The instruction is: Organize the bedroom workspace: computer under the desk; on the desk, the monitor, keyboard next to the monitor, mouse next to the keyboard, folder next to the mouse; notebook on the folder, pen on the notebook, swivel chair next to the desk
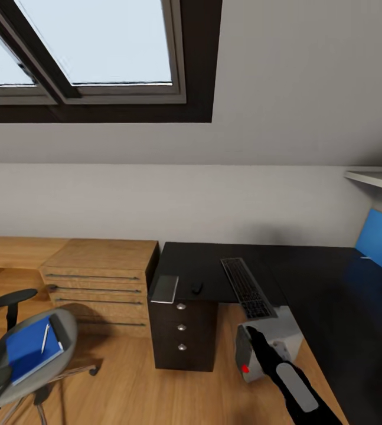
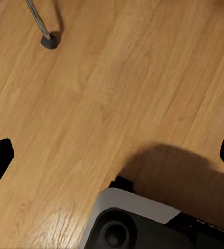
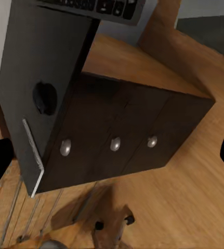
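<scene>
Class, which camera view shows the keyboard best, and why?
The head view: the whole keyboard lies on the black desk, its near end over the edge. The right wrist view catches just one end; the left wrist view shows wooden floor.

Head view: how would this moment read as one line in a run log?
keyboard, mouse on desk | folder, pen on chair | computer on floor | right gripper near computer

One keyboard [image 1: 248,287], one mouse [image 1: 196,288] and one grey notebook [image 1: 165,288] lie on the black tabletop [image 1: 320,277], whose pedestal shows three drawer knobs [image 1: 181,326]. One swivel chair [image 1: 28,360] carries one blue folder [image 1: 28,349] and one pen [image 1: 45,337]. One computer [image 1: 270,348], apparently, stands below.
</scene>
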